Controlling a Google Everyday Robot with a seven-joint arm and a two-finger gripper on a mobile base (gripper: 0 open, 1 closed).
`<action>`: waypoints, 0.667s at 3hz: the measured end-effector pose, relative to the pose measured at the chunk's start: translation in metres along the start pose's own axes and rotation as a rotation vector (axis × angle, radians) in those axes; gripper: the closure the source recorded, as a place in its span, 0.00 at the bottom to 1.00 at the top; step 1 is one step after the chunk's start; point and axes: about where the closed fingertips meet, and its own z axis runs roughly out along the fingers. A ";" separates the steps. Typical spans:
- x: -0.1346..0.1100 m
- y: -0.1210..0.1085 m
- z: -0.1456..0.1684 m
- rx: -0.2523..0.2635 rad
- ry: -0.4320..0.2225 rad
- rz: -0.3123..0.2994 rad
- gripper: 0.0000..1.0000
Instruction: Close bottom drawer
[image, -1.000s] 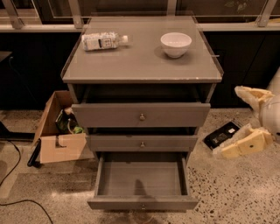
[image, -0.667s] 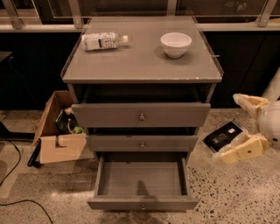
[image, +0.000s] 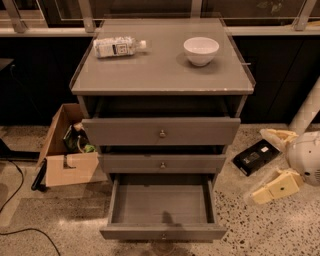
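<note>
The bottom drawer (image: 162, 204) of the grey cabinet (image: 162, 75) is pulled far out and its grey box is empty. Its slim front with a small knob (image: 163, 236) faces me at the bottom of the view. The middle drawer (image: 162, 163) and the taller top drawer (image: 161, 131) stick out only slightly. My gripper (image: 260, 165) is to the right of the cabinet, low down near the floor and clear of the drawers. Its two cream fingers (image: 277, 187) are spread open and hold nothing.
A plastic bottle (image: 119, 46) lies on the cabinet top beside a white bowl (image: 201, 50). An open cardboard box (image: 67, 150) with items stands on the floor at the left. A black flat object (image: 256, 157) lies on the floor at the right. A cable (image: 20, 232) runs along the floor at the lower left.
My gripper has moved down beside the cabinet, still open. The drawers have not moved.
</note>
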 end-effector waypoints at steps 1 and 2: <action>0.015 0.003 0.007 -0.025 0.037 0.032 0.00; 0.020 0.005 0.009 -0.034 0.051 0.044 0.12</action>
